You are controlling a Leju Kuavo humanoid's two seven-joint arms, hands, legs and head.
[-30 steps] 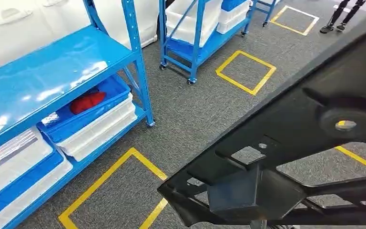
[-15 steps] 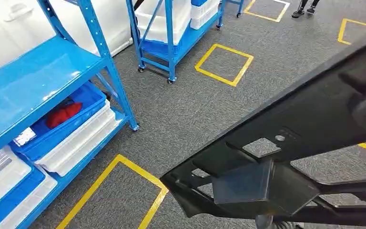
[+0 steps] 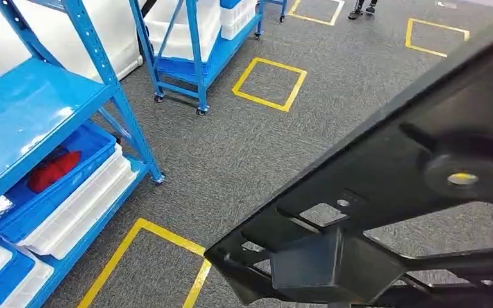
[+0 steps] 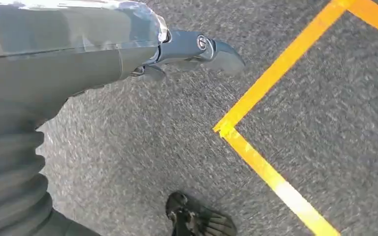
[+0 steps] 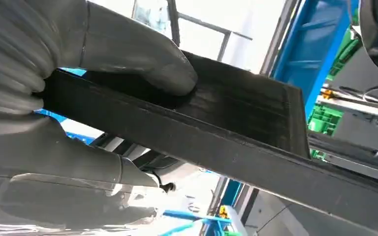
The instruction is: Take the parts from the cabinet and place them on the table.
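While gripped by the right hand (image 5: pixel 78 78), the black part (image 3: pixel 385 186) slants diagonally.

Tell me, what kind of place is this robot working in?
Probably a factory stockroom or warehouse: blue steel shelving holds plastic storage bins, yellow tape squares mark spots on the grey carpet floor, and the robot's right hand grips a large black moulded part.

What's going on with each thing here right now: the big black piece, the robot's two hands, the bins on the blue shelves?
Black part: held up off the floor, carried.
Right robot hand: gripping the black part's edge, thumb on top.
Left robot hand: holding nothing, hanging above the carpet.
Blue bin: on the lower shelf, open, red item inside.
White bin: under the blue bin, contents hidden.
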